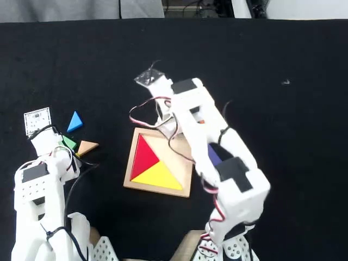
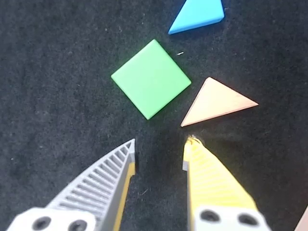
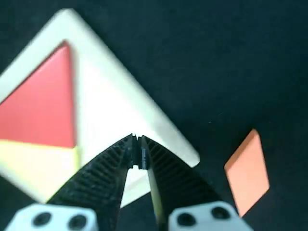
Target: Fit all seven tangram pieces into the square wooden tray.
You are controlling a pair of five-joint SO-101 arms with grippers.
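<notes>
**Two pieces seated, five to go: left fingers lined up on the loose cluster**

Judged early-to-middle in the fill. Lying in the square wooden tray (image 1: 182,167): red triangle (image 1: 144,154) and yellow triangle (image 1: 159,176), edge to edge, filling one half, with bare wood across the other.

Loose on the black tabletop (image 1: 283,125), well apart from the tray on the left arm's side: blue triangle (image 2: 197,15), green square (image 2: 150,79) and tan triangle (image 2: 217,102), near one another without touching. Just beside one corner of the tray, flat on the cloth: orange parallelogram (image 3: 246,171). Partly hidden under the right arm, right of the tray: a seventh, purple piece.

Left gripper (image 2: 161,148): fingers parted to a middling gap, holding nothing, hovering just short of the green square and tan triangle. Yellow fingertip (image 2: 192,150) almost at the tan triangle's nearest corner.

Right gripper (image 3: 136,144): fingers pressed together with nothing seen between them, poised above the tray's bare wood near its rim.

Step in hand, as a guess: picking the next small piece with the left arm.

Called for next:
- choosing the square or the tan triangle;
- centring the gap over it;
- dropping low enough to pinch a thin, flat piece by its edges;
- carrying it across to the open half of the tray.

Worth lifting the right arm off the tray first, to free the landing spot.
</notes>
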